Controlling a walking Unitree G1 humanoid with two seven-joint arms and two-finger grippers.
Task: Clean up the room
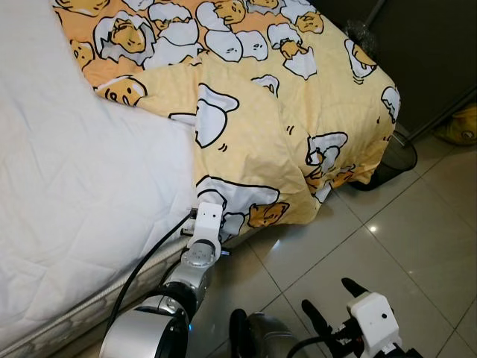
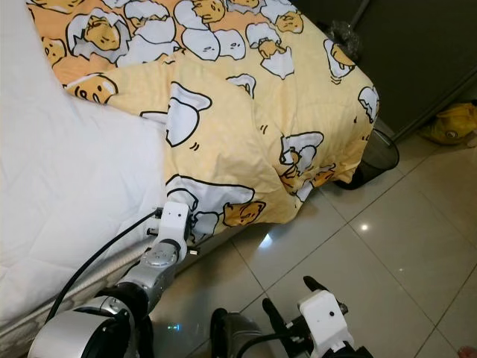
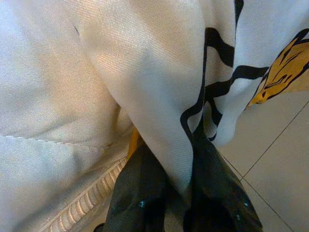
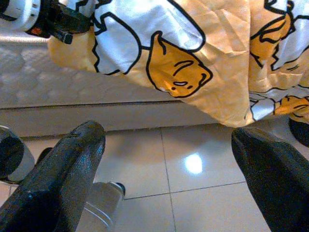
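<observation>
A: Where is the blanket being held, and by what?

B: Its hanging edge is being pinched by the left gripper at the side of the bed, well above the floor. In the left wrist view the cloth is being squeezed between the two black fingers, which are pressed together on a fold.

A: How is it likely to be handled?

B: It is judged to be soft, limp and fairly light, though bulky. A single pinched fold may be slipping if it is being pulled hard, so a thicker gather near the hem or a corner is being suggested as the better hold.

A: And the other gripper?

B: The right gripper is being kept low over the floor, its fingers spread wide and gripping nothing.

A: What is lying around it?

B: The blanket is being draped over the far part of the white mattress and down its corner. Glossy floor tiles are being lit by a reflection. A dark mesh bin is being partly covered by the blanket's corner, and something yellow is lying beside a dark cabinet.
</observation>
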